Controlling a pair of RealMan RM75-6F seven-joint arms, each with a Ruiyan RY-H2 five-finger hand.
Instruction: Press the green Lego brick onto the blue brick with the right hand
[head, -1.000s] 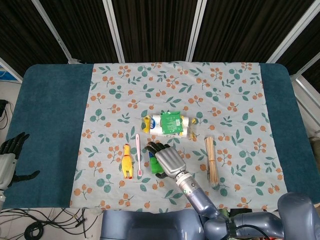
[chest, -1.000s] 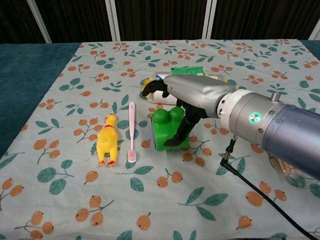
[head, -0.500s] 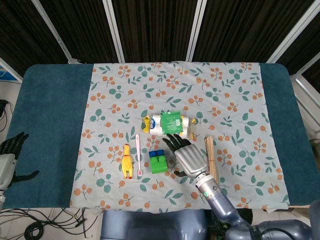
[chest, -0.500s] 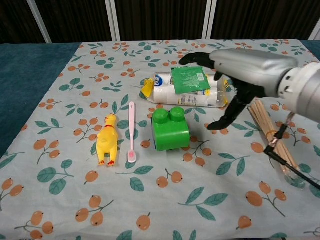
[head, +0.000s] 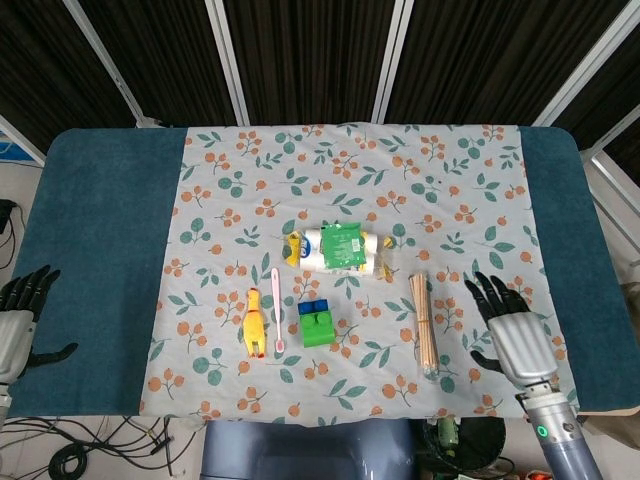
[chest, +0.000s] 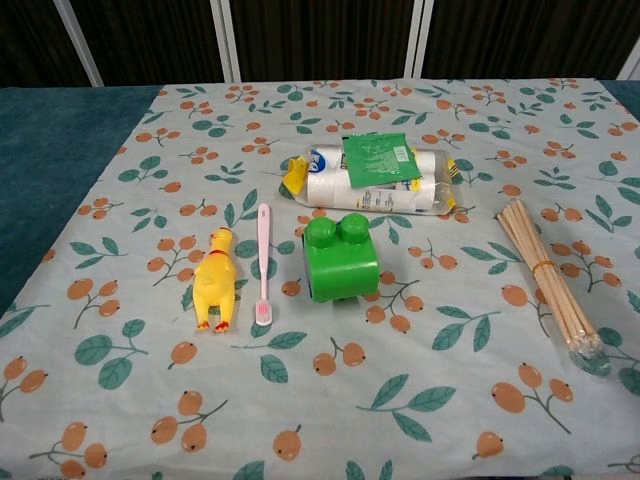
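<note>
Half a second back the right robot hand (head: 515, 338) hovered just beside the green plastic Lego brick (head: 318, 328); now it has pulled well away to the near right part of the worktop (head: 100, 240), fingers spread and holding nothing, just short of the seam where the floral cloth (head: 240, 180) gives way to teal surface. Between it and the brick lies a bundle of thin wooden sticks (head: 422, 322) in a clear wrapper, with bare cloth on either side.

That green brick sits on the blue Lego brick (head: 312, 307), well to the left of the right robot hand. Further left again lie a pink toothbrush (head: 277, 310) and a yellow rubber chicken toy (head: 254, 320). Beyond the bricks is a clear-wrapped white pack with a green label (head: 345, 248); its printing is too small to read.

From overhead, the blue brick peeks out behind the green one; the chest camera shows only the green one (chest: 341, 258) and neither robot hand. Far across at the worktop's near left edge, the left robot hand (head: 18, 320) rests open with fingers apart, seen from overhead alone.
</note>
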